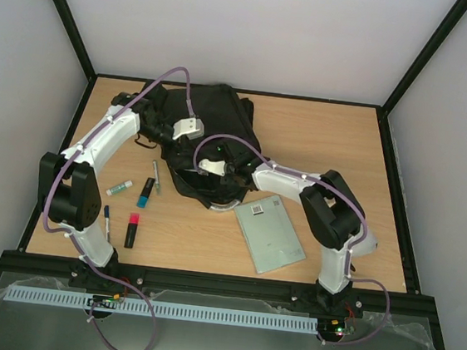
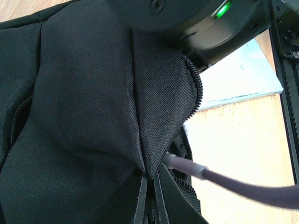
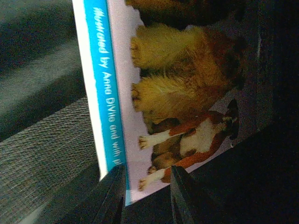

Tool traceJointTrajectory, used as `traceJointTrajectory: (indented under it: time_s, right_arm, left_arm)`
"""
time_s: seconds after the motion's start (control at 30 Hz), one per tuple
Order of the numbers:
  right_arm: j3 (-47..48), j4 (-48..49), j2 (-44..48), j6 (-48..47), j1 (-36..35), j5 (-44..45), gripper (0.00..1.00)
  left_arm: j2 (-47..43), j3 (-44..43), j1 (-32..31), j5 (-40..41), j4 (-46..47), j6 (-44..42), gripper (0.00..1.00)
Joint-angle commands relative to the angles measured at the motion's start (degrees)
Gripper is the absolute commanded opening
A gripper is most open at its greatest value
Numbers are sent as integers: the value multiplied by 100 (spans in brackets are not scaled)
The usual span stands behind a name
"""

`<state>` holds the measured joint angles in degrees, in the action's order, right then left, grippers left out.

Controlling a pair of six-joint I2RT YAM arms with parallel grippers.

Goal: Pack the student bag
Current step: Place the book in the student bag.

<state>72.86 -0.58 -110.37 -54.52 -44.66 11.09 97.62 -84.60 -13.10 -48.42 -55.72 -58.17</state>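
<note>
The student bag (image 1: pixel 223 115), a big black backpack, lies at the back middle of the table. My left gripper (image 1: pixel 174 127) is shut on a fold of its black fabric by the zip opening, which shows pinched between the jaws in the left wrist view (image 2: pixel 150 196). My right gripper (image 1: pixel 217 169) reaches into the bag's opening. In the right wrist view it (image 3: pixel 147 196) is open inside the dark bag, with the corner of a picture book (image 3: pixel 177 93) showing dogs and a blue stripe lying just beyond its fingertips.
A grey notebook (image 1: pixel 269 233) lies right of the bag, also in the left wrist view (image 2: pixel 238 74). Left of the bag lie a glue stick (image 1: pixel 119 187), a blue highlighter (image 1: pixel 145 192), a thin pen (image 1: pixel 156 176), a blue pen (image 1: pixel 107 222) and a red highlighter (image 1: pixel 131 230).
</note>
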Motion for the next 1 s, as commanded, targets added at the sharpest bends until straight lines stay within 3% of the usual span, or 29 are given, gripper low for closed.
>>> traceJointTrajectory:
  time_s: [0.0,0.13,0.23,0.5,0.53,0.6,0.67,0.77,0.97]
  right_arm:
    - [65,624,-447,-119,-33,539,28]
    - [227,1210,-697,12,-19,937,31]
    - [458,1104,-746,267,6,1015,31]
    - [418,-698,-218,310,3,-825,31]
    - [374,-783,-192,289,6,-891,33]
    - [260,-718,-203,284,-5,-786,56]
    - [207,-454,-307,331,0,-383,64]
    - [336,8,-576,482,7,445,60]
    - [565,990,-858,804,54,1366,36]
  left_arm:
    - [20,-224,-7,-541,-200,-303,2]
    - [20,-233,-8,-529,-193,-309,2]
    - [28,-228,-7,-512,-193,-309,2]
    - [29,-184,-8,-519,-177,-315,2]
    - [29,-180,-8,-527,-188,-319,2]
    - [31,-167,-7,-528,-189,-318,2]
    - [38,-155,-6,-539,-190,-333,2]
    - [37,-146,-7,-579,-193,-327,2]
    - [24,-141,-16,-567,-217,-348,2]
